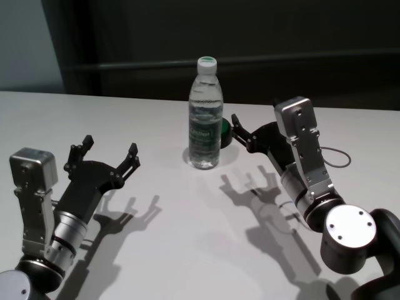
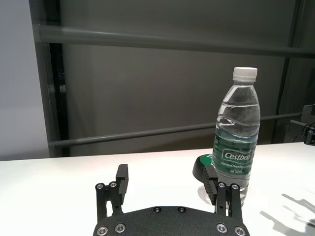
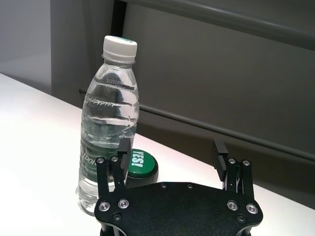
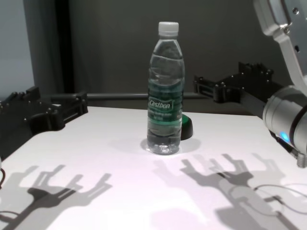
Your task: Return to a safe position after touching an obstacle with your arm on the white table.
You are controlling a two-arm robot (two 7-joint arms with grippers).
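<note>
Background: a dark panelled wall with horizontal rails is seen behind the white table [image 1: 187,250], which fills the lower part of the head view.
Obstacle: the obstacle [image 1: 205,115] is standing upright at the centre of the head view, a little above the middle, with the cap on.
Green dome: a small green-topped dome [image 1: 225,132] is placed just behind the bottle, at its right side in the frame.
Right gripper: the right gripper [image 1: 240,132] is held right of centre, near the bottle but apart from it; its fingers are spread and nothing is held.
Left gripper: the left gripper [image 1: 109,155] is held in the lower left, well apart from the bottle; the fingers are open and empty.
Step in hand: it is judged that the retreat is the step in hand, because no contact is seen.
Next move: the right arm should be drawn away from the bottle, so that the bottle is not tipped.
</note>
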